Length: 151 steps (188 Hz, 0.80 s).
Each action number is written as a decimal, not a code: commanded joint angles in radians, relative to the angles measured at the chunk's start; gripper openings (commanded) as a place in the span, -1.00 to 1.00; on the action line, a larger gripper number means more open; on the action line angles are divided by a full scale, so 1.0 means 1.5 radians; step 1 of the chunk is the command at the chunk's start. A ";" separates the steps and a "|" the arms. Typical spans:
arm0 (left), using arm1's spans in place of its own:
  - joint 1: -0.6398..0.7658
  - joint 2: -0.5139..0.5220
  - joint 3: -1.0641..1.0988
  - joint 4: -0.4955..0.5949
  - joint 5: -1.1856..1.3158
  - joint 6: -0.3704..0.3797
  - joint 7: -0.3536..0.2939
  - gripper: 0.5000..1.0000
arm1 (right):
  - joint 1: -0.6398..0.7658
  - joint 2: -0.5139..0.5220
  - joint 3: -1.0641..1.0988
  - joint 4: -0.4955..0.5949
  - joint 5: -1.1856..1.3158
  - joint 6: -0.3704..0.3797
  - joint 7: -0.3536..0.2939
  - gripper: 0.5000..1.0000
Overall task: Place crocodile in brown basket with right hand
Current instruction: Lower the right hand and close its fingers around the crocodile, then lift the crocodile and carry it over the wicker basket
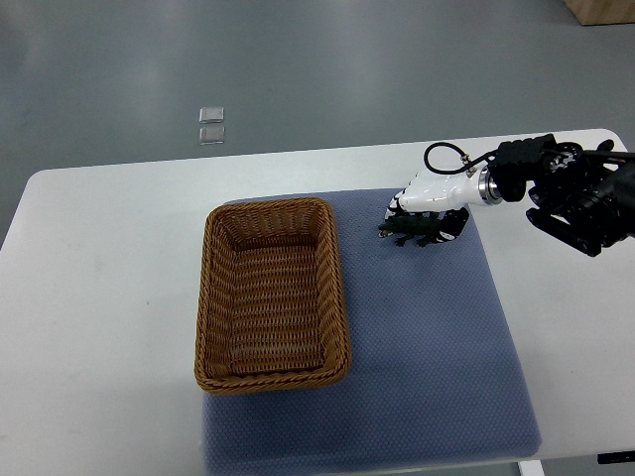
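Progress is early: the white right robot hand (429, 193) has its fingers curled down onto the dark green toy crocodile (405, 230) and seems to grip it, at the far edge of the blue textured mat (437, 337) on the white worktop (99, 278). The brown woven wicker basket (270, 297) stands empty, well apart to the picture's left. Carrying across and release are left.
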 commanded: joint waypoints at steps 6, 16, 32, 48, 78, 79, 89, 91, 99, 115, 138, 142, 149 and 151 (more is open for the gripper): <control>0.000 0.000 0.000 0.000 0.000 0.000 0.000 1.00 | 0.002 0.000 0.002 0.000 0.001 0.002 0.000 -0.83; 0.000 0.000 0.000 0.001 0.000 0.000 0.000 1.00 | 0.008 0.000 0.002 0.000 0.002 0.002 0.000 -0.83; 0.000 0.000 0.000 0.000 0.000 0.000 0.000 1.00 | 0.015 -0.001 0.003 0.000 0.016 0.010 0.000 -0.83; 0.000 0.000 0.000 0.000 0.000 0.000 0.000 1.00 | 0.027 -0.001 0.003 0.000 0.044 0.020 0.000 -0.83; 0.000 0.000 0.000 0.000 0.000 0.000 0.000 1.00 | 0.056 -0.001 0.004 0.000 0.085 0.046 0.000 -0.83; 0.000 0.000 0.000 0.000 0.000 0.000 0.000 1.00 | 0.057 0.000 0.004 0.000 0.086 0.047 0.000 -0.83; 0.000 0.000 0.000 0.000 0.000 0.000 0.000 1.00 | 0.060 0.000 0.004 0.000 0.087 0.050 0.000 -0.83; 0.000 0.000 0.000 0.000 0.000 0.000 0.000 1.00 | 0.062 0.000 0.004 0.000 0.087 0.049 0.000 -0.83; 0.000 0.000 0.000 0.000 0.000 0.000 0.001 1.00 | 0.066 0.000 0.004 0.001 0.088 0.049 0.000 -0.83; 0.000 0.000 0.000 0.001 0.000 0.000 0.000 1.00 | 0.080 0.008 0.005 0.006 0.089 0.049 0.000 -0.83; 0.000 0.000 0.000 0.000 0.000 0.000 0.000 1.00 | 0.104 0.047 0.004 0.010 0.090 0.049 0.000 -0.81; 0.000 0.000 0.000 0.000 0.000 0.000 0.000 1.00 | 0.106 0.049 0.004 0.013 0.090 0.049 0.000 -0.81; 0.000 0.000 0.000 0.000 0.000 0.000 0.000 1.00 | 0.114 0.055 0.004 0.029 0.090 0.049 0.000 -0.81; 0.000 0.000 0.000 0.000 0.000 0.000 0.001 1.00 | 0.115 0.056 0.004 0.034 0.090 0.049 0.000 -0.81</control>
